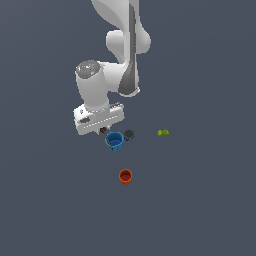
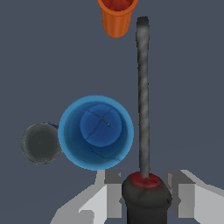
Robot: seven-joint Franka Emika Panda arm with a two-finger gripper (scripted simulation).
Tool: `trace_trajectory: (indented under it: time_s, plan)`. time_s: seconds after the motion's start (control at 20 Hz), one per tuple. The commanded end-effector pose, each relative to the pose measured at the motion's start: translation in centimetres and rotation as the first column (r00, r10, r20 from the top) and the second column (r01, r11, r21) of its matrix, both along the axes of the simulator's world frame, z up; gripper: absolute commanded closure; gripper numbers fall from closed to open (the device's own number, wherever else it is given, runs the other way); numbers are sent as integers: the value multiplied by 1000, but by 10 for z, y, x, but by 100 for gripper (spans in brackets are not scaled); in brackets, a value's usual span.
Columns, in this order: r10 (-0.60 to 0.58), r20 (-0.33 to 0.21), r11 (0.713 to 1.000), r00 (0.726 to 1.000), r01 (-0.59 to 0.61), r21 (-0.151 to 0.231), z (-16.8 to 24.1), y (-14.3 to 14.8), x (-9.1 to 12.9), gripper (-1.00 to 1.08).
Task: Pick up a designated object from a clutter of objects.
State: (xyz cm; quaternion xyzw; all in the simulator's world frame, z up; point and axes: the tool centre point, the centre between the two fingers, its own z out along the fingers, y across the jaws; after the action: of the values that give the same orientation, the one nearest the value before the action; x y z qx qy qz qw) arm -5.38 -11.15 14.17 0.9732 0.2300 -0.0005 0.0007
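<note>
- The screwdriver (image 2: 144, 131) is in view with the tabletop (image 2: 183, 87), and its red-and-black handle sits between the two fingers (image 2: 109, 197) — they flank it closely, but contact I cannot tell.
- Its thin shaft passes just beside the blue cup (image 2: 96, 132).
- Dark grey disc (image 2: 40, 143) touches the cup's other side.
- Orange cup (image 2: 116, 17) stands beyond the shaft tip — yellow-green piece (image 1: 163, 132) lies well apart.

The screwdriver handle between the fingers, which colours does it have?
The handle is black with a red top where the shaft begins; the wrist view shows it best.
</note>
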Motion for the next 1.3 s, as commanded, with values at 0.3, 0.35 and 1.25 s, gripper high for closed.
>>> trace_trajectory:
  time_s: [0.3,0.35,1.25]
  plan:
    - [-1,0,1000,1000,1,-3,80,53,30,108]
    - [-1,0,1000,1000,1,-3,90,59,33,108]
    - [1,0,1000,1000,-1,0,237,159,95,108]
